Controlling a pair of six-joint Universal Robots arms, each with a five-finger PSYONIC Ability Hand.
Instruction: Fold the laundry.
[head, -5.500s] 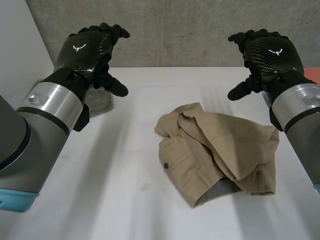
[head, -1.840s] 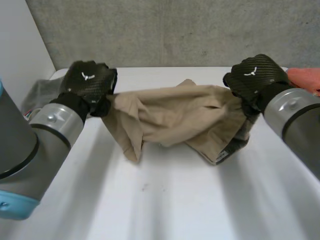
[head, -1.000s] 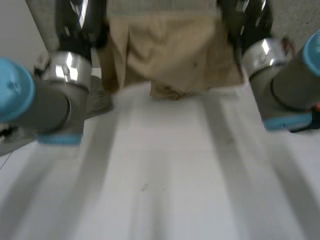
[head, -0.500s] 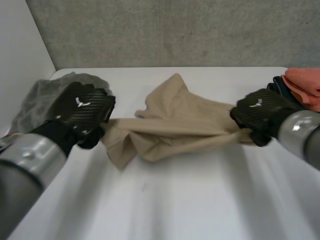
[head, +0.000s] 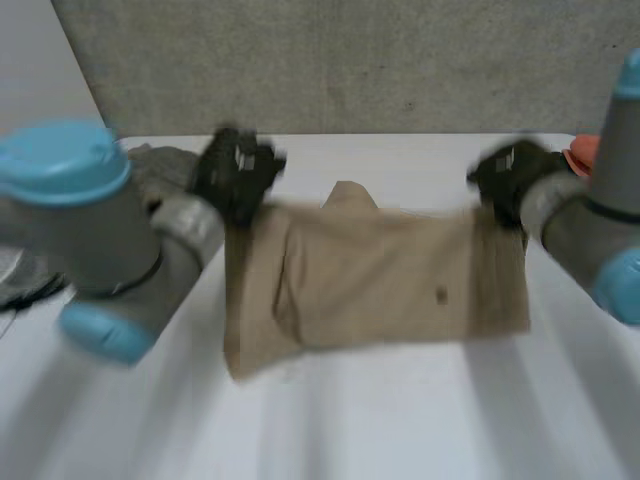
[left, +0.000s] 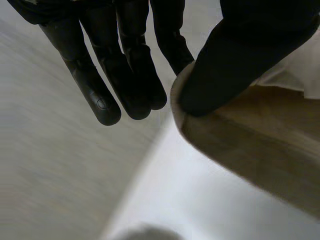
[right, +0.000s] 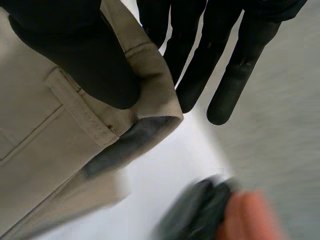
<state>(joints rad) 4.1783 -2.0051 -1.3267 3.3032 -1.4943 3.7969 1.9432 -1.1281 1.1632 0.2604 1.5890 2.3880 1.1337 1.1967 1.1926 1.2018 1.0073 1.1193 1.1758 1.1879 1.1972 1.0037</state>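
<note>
A pair of tan shorts (head: 375, 275) hangs spread between my two hands above the white table (head: 400, 420). My left hand (head: 235, 175) pinches the shorts' top left corner, and in the left wrist view its thumb (left: 240, 55) presses the tan cloth (left: 260, 150) against its straight fingers (left: 125, 75). At the top right corner my right hand (head: 510, 175) holds the waistband. In the right wrist view its thumb (right: 80, 55) clamps the waistband (right: 145, 95) against its fingers (right: 210, 60). The lower hem hangs close to the table.
A grey garment (head: 160, 165) lies at the table's back left, behind my left arm. An orange cloth (head: 580, 155) on a dark one (right: 200, 212) sits at the back right. A grey concrete wall (head: 350, 60) runs behind the table.
Both hands have come down over the table, and the bunched shorts have been pulled out flat between them. The arms now come in steeply from the sides.
</note>
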